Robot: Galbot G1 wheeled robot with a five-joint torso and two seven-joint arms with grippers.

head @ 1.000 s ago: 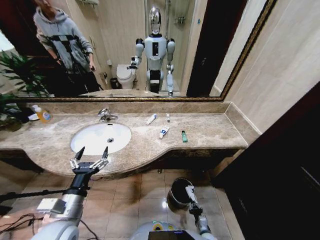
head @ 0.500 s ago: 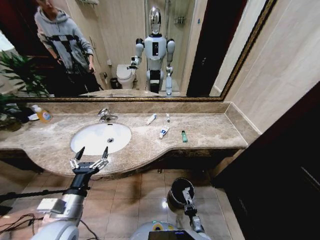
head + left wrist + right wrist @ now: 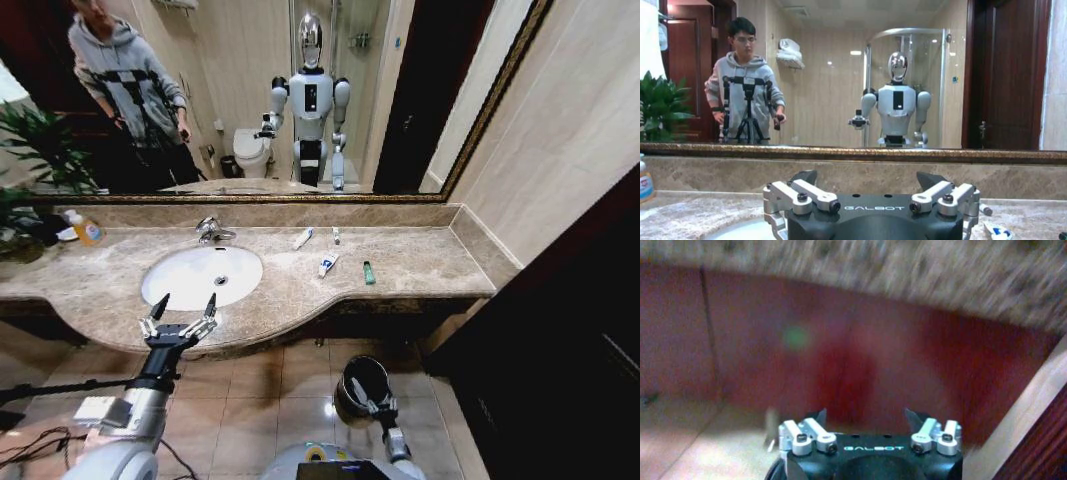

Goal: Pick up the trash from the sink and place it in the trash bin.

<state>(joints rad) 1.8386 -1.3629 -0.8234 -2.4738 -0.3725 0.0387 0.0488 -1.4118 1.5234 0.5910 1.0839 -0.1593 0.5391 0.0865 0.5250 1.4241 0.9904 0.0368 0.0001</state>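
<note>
Head view: my left gripper [image 3: 182,311] hangs at the front edge of the marble counter [image 3: 420,262], just before the sink [image 3: 202,276], its two dark fingers spread wide and empty. My right gripper [image 3: 362,395] is low near the floor, over the rim of the trash bin [image 3: 362,385] that stands on the tiled floor under the counter's right part. From here I cannot tell how far its fingers are spread.

Right wrist view: that gripper [image 3: 865,418] shows its two finger bases set well apart with nothing between them; beyond lie the dark red cabinet front [image 3: 853,365] and the underside of the marble edge, all blurred.

Left wrist view: my left gripper [image 3: 868,181] faces the mirror [image 3: 840,75], with the counter's backsplash just behind it.

Trash on the counter, right of the sink: a white tube [image 3: 302,238] and a thin white stick [image 3: 336,235] near the back wall, a second white tube [image 3: 327,264] nearer the front, and a small green piece [image 3: 369,272] beside it. The basin itself holds only its drain hole.

Against the earlier frames: the right gripper has shifted only slightly at the bin's rim and its fingers have opened; the left gripper has not moved.

Surroundings: a chrome tap [image 3: 210,229] behind the basin, a bottle of orange liquid [image 3: 86,230] at the counter's far left, a potted plant [image 3: 30,150] beside it.
</note>
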